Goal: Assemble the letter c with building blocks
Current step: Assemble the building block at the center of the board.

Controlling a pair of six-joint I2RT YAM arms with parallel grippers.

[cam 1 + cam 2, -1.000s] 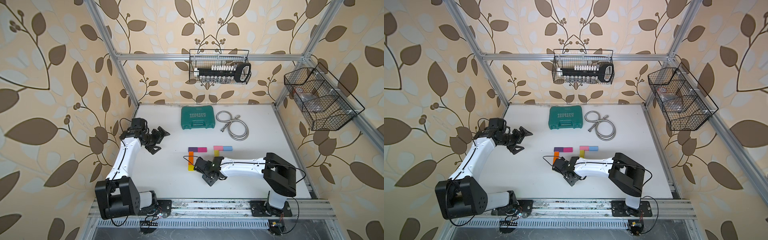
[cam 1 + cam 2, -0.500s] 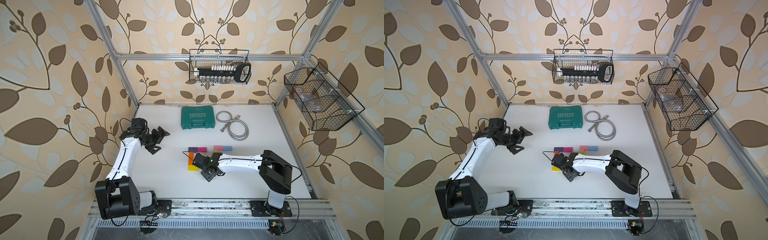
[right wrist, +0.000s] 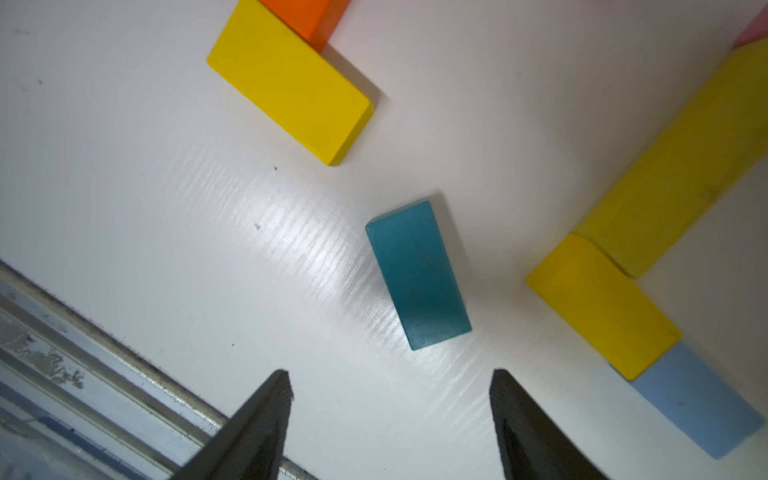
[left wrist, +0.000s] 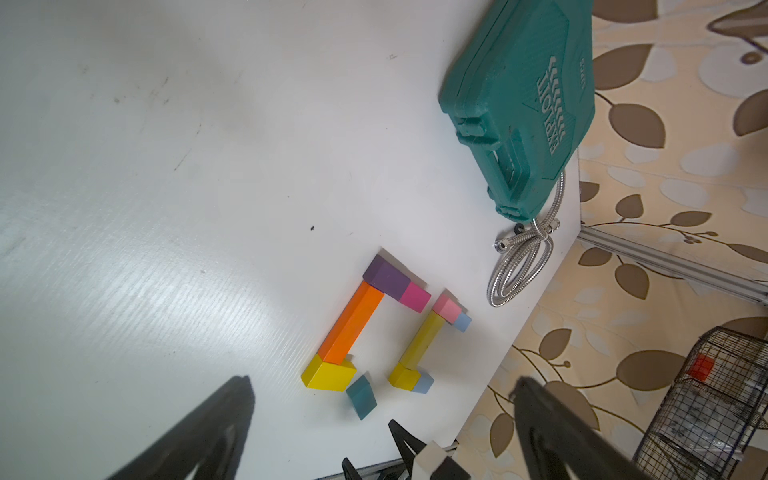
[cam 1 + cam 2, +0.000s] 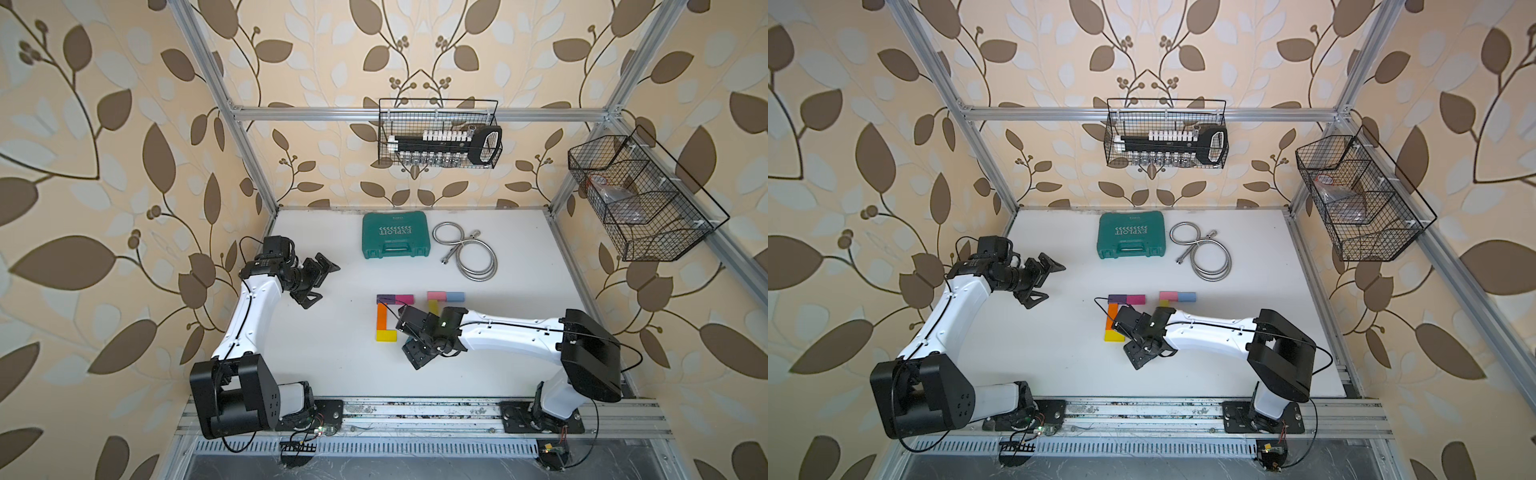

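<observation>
Between the two groups of building blocks on the white tabletop point(image 3: 124, 208), the teal block point(image 3: 417, 274) lies flat and skewed, touching no other block. Near it on one side, a short yellow block point(image 3: 291, 83) butts against the end of the orange block point(image 3: 307, 12). In the left wrist view the orange block's other end meets the purple block point(image 4: 386, 277), with the magenta block point(image 4: 415, 296) touching that in line, so the four form an open bracket.

On the teal block's other side sits a second group. The long yellow block point(image 3: 673, 166) has a stubby yellow block point(image 3: 602, 307) and a light blue block point(image 3: 698, 399) at one end. The pink block point(image 4: 446, 307) and a paler blue block point(image 4: 462, 321) sit at the far end.

The right gripper point(image 3: 390, 376) hangs just short of the teal block, its fingers point(image 3: 257, 424) spread wide and holding nothing. The left gripper point(image 5: 320, 282) is well apart, near the tabletop's left edge, its fingers also released and empty.

At the back lie a green tool case point(image 5: 395, 235) and a coiled metal hose point(image 5: 467, 253).
</observation>
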